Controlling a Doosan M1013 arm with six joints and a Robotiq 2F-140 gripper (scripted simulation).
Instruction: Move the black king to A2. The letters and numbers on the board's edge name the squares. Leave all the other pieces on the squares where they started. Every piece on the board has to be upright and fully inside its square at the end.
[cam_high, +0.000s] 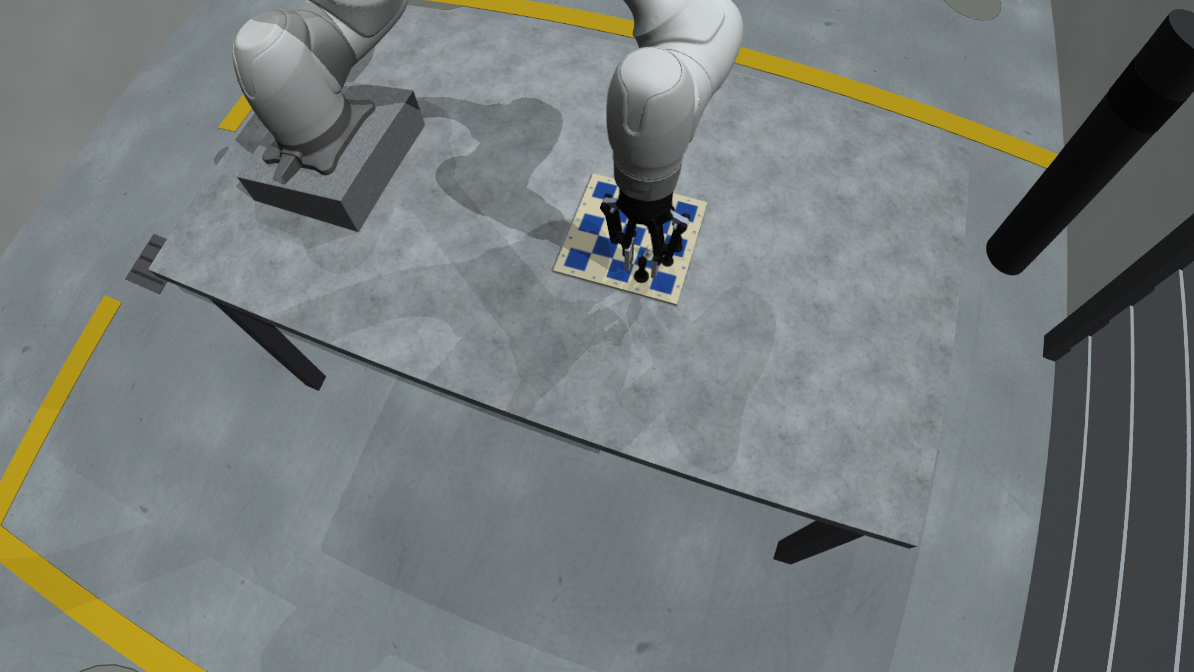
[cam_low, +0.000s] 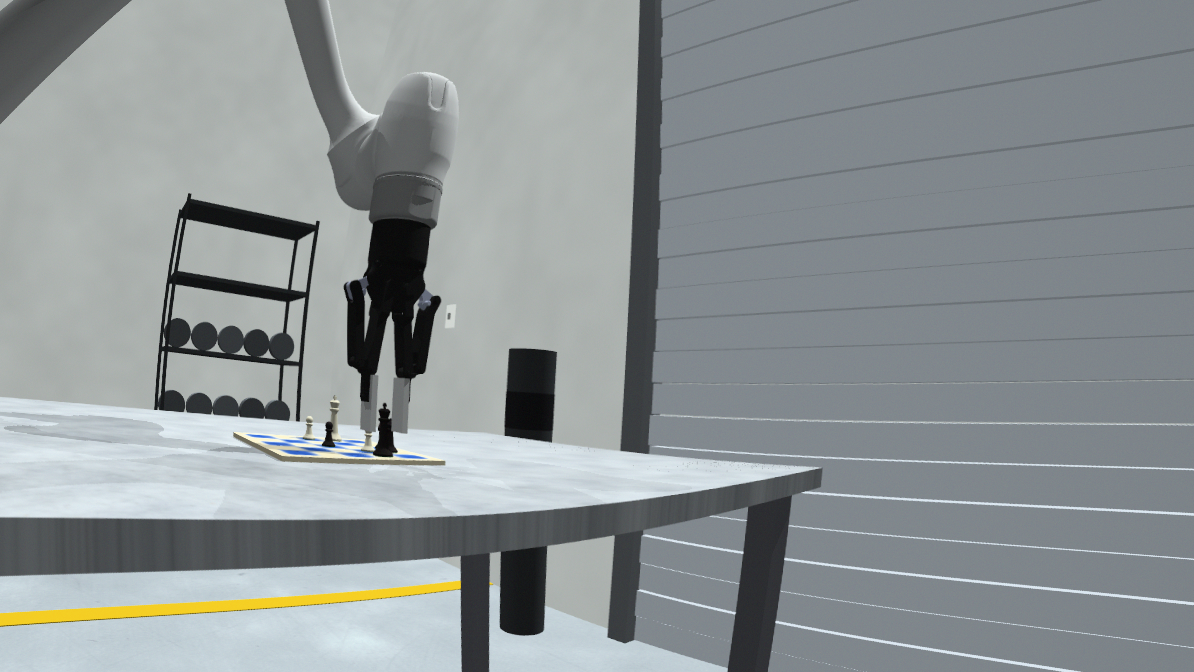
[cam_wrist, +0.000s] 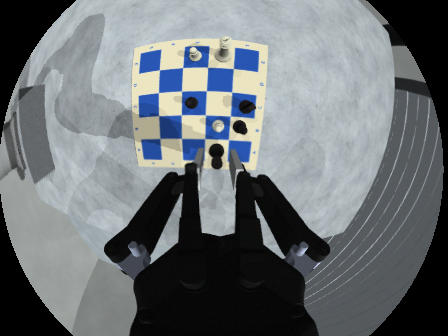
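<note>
Gripper (cam_wrist: 215, 167) released, fingers parted either side of the upright black king (cam_wrist: 215, 152) directly below, presumably freeing it to stand on the board (cam_wrist: 146, 104).

Arm (cam_high: 668, 91): glossy white rounded casings, grey band at the wrist flange. Claw (cam_low: 384, 404) black with linked bars, small pale grey pivot caps on the outer knuckles, flat light grey fingertips (cam_low: 401, 404). Base bolted onto dark grey block (cam_high: 334, 179)

Grey walls, a black shelf rack (cam_low: 236, 304) holding what look like discs, yellow floor line (cam_low: 225, 604).
</note>
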